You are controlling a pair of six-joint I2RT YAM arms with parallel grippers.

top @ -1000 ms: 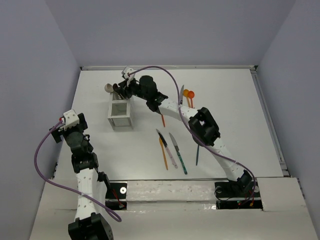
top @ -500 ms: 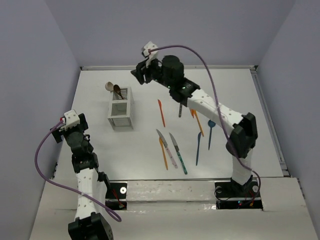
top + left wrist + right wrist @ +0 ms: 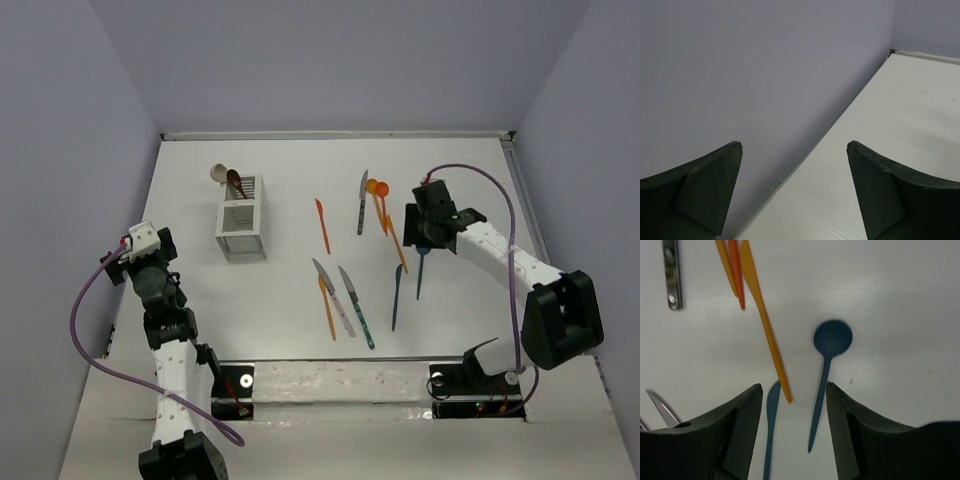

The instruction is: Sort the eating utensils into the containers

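Note:
The white slatted caddy (image 3: 241, 229) stands at the left with a beige spoon (image 3: 217, 173) and a brown spoon (image 3: 235, 182) leaning out of its far compartment. Loose utensils lie to its right: an orange knife (image 3: 322, 225), a silver-bladed knife (image 3: 362, 200), orange spoons (image 3: 373, 187), a long orange knife (image 3: 762, 315), a blue spoon (image 3: 832, 338), a blue knife (image 3: 771, 420). My right gripper (image 3: 794, 389) hovers open and empty above the blue spoon's handle. My left gripper (image 3: 795, 146) is open and empty, facing the left wall.
Three more knives (image 3: 342, 298) lie side by side in front of the caddy, one orange, one pink-handled, one teal-handled. The left wall (image 3: 740, 75) meets the table just ahead of my left gripper. A raised rim (image 3: 535, 230) bounds the table's right side.
My right arm swung from the caddy back to the right and down over the blue spoon, its jaws opening. The brown spoon stays in the caddy. The left arm has not moved.

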